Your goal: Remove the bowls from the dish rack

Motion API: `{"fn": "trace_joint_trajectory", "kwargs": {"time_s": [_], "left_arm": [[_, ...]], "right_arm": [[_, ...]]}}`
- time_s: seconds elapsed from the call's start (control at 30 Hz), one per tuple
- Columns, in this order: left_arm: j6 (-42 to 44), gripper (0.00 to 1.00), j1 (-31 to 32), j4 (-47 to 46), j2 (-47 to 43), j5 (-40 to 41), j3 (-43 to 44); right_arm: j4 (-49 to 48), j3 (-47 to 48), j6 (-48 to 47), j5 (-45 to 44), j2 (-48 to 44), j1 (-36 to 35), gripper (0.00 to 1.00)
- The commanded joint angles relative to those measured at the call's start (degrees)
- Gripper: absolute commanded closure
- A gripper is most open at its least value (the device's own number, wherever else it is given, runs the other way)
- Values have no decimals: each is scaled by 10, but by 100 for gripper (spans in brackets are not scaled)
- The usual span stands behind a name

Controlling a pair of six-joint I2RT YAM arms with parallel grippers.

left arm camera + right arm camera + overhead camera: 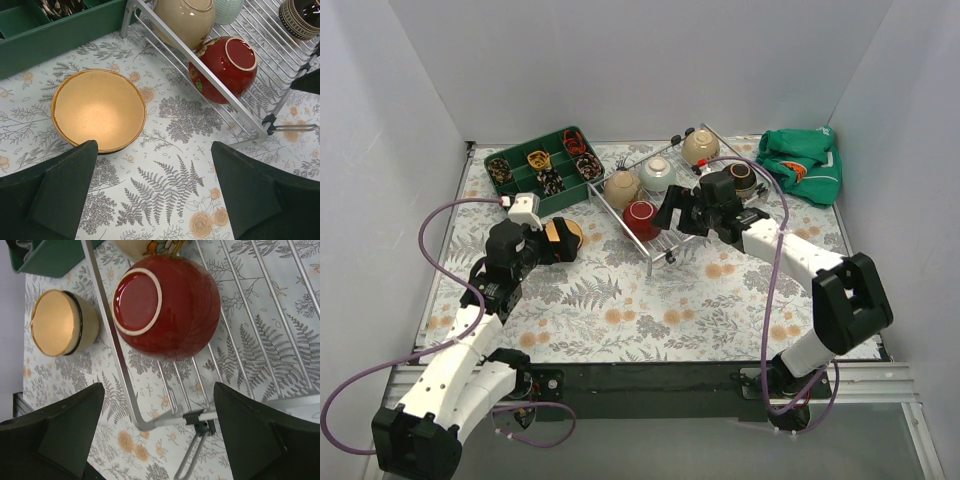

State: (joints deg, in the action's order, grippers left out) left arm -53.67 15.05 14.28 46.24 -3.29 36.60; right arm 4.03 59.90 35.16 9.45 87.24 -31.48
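The silver wire dish rack (653, 252) lies at centre back. Several bowls rest in it: a red one (640, 218) upside down at the near-left corner, two beige ones (621, 188) (700, 147), a mint one (657, 173) and a dark brown one (740, 178). A tan bowl (563, 238) stands upright on the table left of the rack. My left gripper (155, 200) is open and empty, just short of the tan bowl (99, 110). My right gripper (160, 435) is open and empty over the rack's near corner, with the red bowl (167, 307) just ahead.
A green compartmented tray (542, 170) with small items sits at the back left, close to the rack. A green cloth (802, 165) lies at the back right. White walls enclose the floral table.
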Motion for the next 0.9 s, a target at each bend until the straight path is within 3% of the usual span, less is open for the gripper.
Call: {"fn": "trace_joint_trajectory", "kwargs": {"time_s": [0.0, 0.47, 0.87], "left_arm": [[17, 2, 14, -22, -19, 44, -3], [18, 2, 35, -27, -48, 56, -13], [20, 2, 43, -31, -51, 43, -15]], "right_arm": [[-66, 45, 78, 3, 56, 7, 1], [-139, 73, 162, 12, 171, 22, 2], [-240, -5, 265, 22, 207, 29, 2]]}}
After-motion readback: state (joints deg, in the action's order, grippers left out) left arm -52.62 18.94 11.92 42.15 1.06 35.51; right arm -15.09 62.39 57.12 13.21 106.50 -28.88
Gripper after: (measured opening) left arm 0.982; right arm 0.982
